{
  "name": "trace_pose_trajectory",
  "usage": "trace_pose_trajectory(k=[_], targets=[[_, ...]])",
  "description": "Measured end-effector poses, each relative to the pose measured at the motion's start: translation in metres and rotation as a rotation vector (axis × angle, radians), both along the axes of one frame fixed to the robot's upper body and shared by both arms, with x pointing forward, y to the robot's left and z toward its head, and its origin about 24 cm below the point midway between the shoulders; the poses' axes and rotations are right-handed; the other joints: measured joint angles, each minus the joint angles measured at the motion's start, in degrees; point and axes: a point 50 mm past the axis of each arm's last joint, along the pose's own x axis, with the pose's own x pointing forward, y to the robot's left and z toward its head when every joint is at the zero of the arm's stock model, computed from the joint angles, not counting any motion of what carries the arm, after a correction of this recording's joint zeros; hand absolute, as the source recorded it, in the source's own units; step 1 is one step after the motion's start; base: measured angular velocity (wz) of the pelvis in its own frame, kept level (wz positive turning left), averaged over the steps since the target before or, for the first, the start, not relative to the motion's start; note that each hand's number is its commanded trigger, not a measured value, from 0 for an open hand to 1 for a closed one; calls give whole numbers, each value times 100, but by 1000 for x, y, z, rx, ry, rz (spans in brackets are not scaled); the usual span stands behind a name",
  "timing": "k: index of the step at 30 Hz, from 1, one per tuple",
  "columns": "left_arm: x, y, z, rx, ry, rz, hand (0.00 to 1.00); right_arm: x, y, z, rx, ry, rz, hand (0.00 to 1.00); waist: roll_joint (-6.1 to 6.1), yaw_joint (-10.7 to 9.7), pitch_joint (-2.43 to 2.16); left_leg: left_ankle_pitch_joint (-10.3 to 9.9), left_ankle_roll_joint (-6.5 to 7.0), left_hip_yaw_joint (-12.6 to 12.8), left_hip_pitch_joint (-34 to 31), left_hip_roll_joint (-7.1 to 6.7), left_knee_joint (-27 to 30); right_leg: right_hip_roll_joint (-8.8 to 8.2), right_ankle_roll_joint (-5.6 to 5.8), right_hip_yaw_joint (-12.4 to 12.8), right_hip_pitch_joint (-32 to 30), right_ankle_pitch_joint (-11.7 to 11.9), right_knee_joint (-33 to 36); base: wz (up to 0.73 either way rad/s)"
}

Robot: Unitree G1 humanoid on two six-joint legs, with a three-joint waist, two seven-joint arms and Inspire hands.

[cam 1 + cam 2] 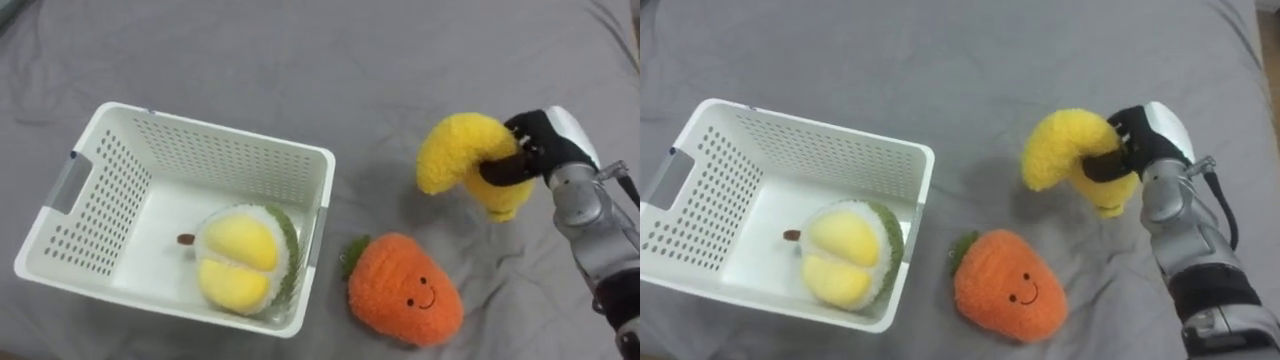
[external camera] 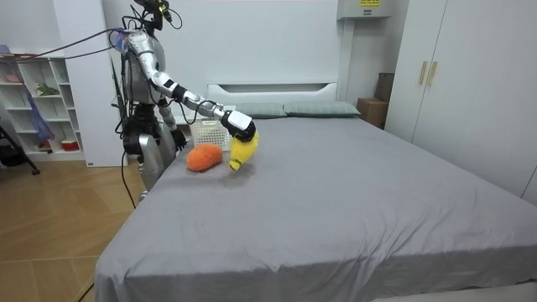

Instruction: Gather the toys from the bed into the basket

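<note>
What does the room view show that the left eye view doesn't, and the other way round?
Room view: the robot standing at the bedside, pillows, a wardrobe. Left eye view: a yellow-green plush fruit lying inside the white basket, and the carrot toy with its smiling face. Both: the right hand curled round the banana toy, the carrot toy nearby.

The two eye views are looking steeply down from the robot's head, close over the grey bed (image 1: 250, 50). Sitting just beside each other, they are sharing almost the same patch: the white basket (image 1: 220, 160), the orange plush toy (image 1: 405, 290) and the right hand (image 1: 545, 140) curled round the yellow plush toy (image 1: 460, 150). The room view is standing well off by the bed's foot, facing along the mattress toward the headboard (image 2: 273, 86), and is taking in that same patch far away on its left.
</note>
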Motion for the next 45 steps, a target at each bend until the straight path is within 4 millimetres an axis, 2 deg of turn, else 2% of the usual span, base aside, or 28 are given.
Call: trace_pose_trajectory(k=[2,3,5,7,9,12,14,16,21,24,30,35,42,45], targets=[[-1,0,0,3,0,3,0,-2,9,6,10,-43,35,100,7,-15,-12,-1,1,12,72,1,0,1,1,5,74,-1,1,2],[-3,0,0,8,1,9,0,-3,13,8,17,-59,52,100,7,-12,-44,-1,1,3,111,3,0,2,1,16,111,-1,13,0],[-7,-1,-1,19,7,17,0,-8,20,6,50,-69,62,100,13,-15,-69,-4,2,-3,252,3,-20,10,4,61,248,-2,4,0],[-16,-2,-3,21,27,24,0,-17,26,-2,87,-62,64,100,31,-14,-161,-10,4,-6,422,1,-63,12,14,72,403,-9,-3,0],[-23,-3,-5,27,37,44,0,-25,32,-9,122,-57,66,100,90,-9,-223,-15,5,-1,583,-4,-57,12,22,93,563,-16,-20,0],[-27,-6,-6,18,45,60,0,-28,37,-10,141,-59,77,100,178,15,-221,-13,8,8,751,-15,-57,5,14,113,695,-18,-67,-5],[-28,-6,-6,17,44,67,0,-27,38,-9,150,-62,85,100,181,10,-219,-12,7,5,796,-14,-62,7,11,115,725,-21,-65,0],[-29,-6,-7,16,45,74,0,-27,41,-2,153,-87,101,100,188,11,-188,-12,7,3,835,-15,-64,8,10,115,770,-21,-68,0],[-29,-1,-5,33,41,85,0,-27,55,25,158,-202,166,100,161,26,-176,-13,7,3,834,-22,-100,12,10,104,821,-21,-80,1],[-26,0,-4,42,35,81,0,-28,64,35,169,-244,190,100,121,40,-146,-19,8,-5,832,-23,-119,13,24,88,826,-30,-88,5],[-22,0,-3,49,29,57,0,-28,75,40,173,-267,213,100,113,174,-138,-30,13,-73,834,-36,-176,9,46,57,839,-43,-89,6],[-19,-4,-3,38,18,54,0,-29,79,39,192,-260,224,100,120,308,-103,-54,32,-93,826,-55,-154,-9,65,35,860,-54,-87,1],[-15,-5,-2,39,6,51,0,-35,104,57,196,-308,327,100,117,358,-106,-56,36,-170,821,-65,-139,-19,70,-80,864,-57,-80,4],[-12,-5,-1,38,-1,47,0,-36,113,54,182,-284,361,100,115,480,-107,-55,37,-179,828,-69,-142,-16,70,-65,872,-57,-79,0]])
